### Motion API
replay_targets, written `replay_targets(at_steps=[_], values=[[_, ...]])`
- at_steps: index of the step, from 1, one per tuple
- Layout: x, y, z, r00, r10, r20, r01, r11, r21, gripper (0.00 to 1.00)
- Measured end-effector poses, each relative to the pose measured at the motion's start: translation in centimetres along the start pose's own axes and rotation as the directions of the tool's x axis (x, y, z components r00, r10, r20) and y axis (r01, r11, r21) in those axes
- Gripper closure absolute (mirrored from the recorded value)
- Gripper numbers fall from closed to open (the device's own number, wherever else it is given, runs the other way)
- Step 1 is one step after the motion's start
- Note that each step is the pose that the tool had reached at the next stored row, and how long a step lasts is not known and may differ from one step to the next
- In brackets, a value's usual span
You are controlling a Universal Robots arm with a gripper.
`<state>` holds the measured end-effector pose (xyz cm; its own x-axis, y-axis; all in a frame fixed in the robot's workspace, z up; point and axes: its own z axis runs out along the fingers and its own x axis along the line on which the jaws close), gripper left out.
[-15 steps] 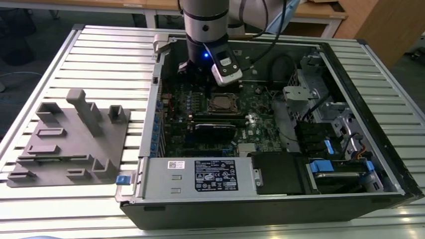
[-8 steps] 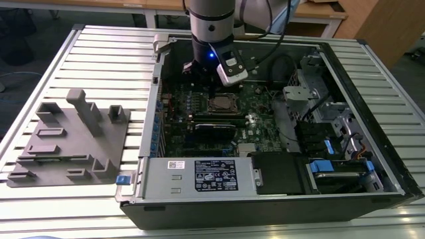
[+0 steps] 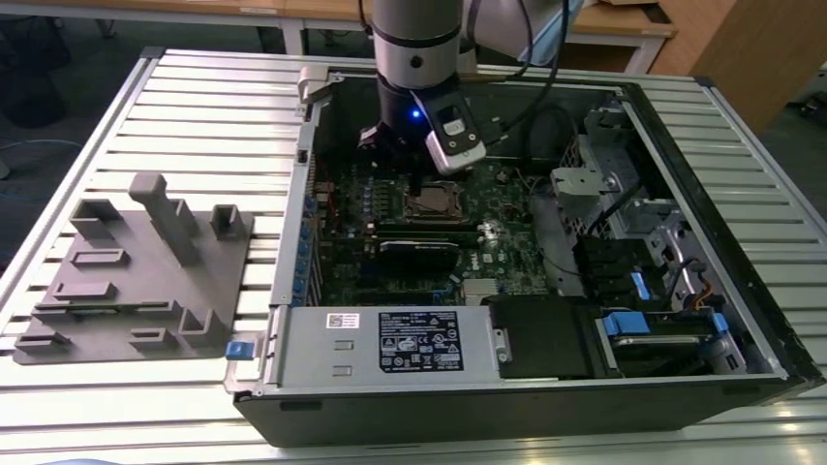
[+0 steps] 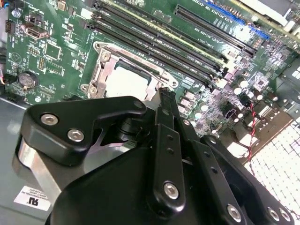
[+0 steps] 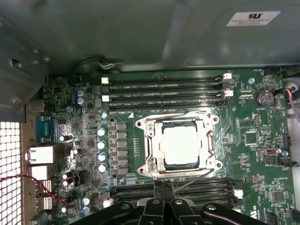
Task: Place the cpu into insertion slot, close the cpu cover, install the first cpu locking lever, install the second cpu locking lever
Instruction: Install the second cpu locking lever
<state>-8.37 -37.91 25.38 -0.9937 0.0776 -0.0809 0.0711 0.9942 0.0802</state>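
Black computer case point(image 3: 543, 387) lies open on a slatted table point(image 3: 194, 107), green motherboard point(image 5: 253, 117) exposed inside. Arm reaches down into the case; gripper point(image 5: 163, 187) hangs just above the socket edge, fingers pinched together with nothing between them. Insertion slot point(image 5: 180, 143) sits between the memory slots point(image 5: 164, 91), with the cpu point(image 5: 179, 144) already seated flat in it, pale metal top showing. Cpu cover point(image 5: 152, 140) looks folded down around the chip, a thin wire locking lever point(image 5: 190, 178) running along the side nearest the fingers. Judgement: chip is light, rigid, fragile underneath; cover is thin stiff metal; lever is springy wire, best pushed at its hooked end.
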Motion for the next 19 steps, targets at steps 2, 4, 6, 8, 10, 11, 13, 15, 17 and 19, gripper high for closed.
replay_targets(at_steps=[2, 4, 6, 8, 10, 11, 13, 15, 17, 19], values=[[0.01, -0.07, 0.10, 1.0000, 0.000, 0.0000, 0.000, 1.0000, 0.0000, 0.89], [-0.03, -0.07, 0.16, 1.0000, 0.000, 0.0000, 0.000, 1.0000, 0.0003, 0.89], [-0.16, -0.07, 0.19, 1.0000, 0.000, 0.0001, 0.000, 1.0000, 0.0003, 0.89], [-0.29, -0.09, 0.21, 1.0000, 0.000, 0.0000, 0.000, 1.0000, 0.0004, 0.89], [-0.29, -0.16, 0.32, 1.0000, 0.000, 0.0001, 0.000, 1.0000, 0.0011, 0.89], [-0.29, -0.21, 0.38, 1.0000, 0.000, 0.0001, 0.000, 1.0000, 0.0013, 0.89], [-0.29, -0.34, 0.54, 1.0000, 0.000, 0.0002, 0.000, 1.0000, 0.0014, 0.89], [-0.28, -0.43, 0.64, 1.0000, 0.000, 0.0002, 0.000, 1.0000, 0.0015, 0.89], [-0.28, -0.44, 0.66, 1.0000, 0.000, 0.0001, 0.000, 1.0000, 0.0016, 0.89], [-0.29, -0.44, 0.66, 1.0000, 0.000, 0.0001, 0.000, 1.0000, 0.0017, 0.89]])
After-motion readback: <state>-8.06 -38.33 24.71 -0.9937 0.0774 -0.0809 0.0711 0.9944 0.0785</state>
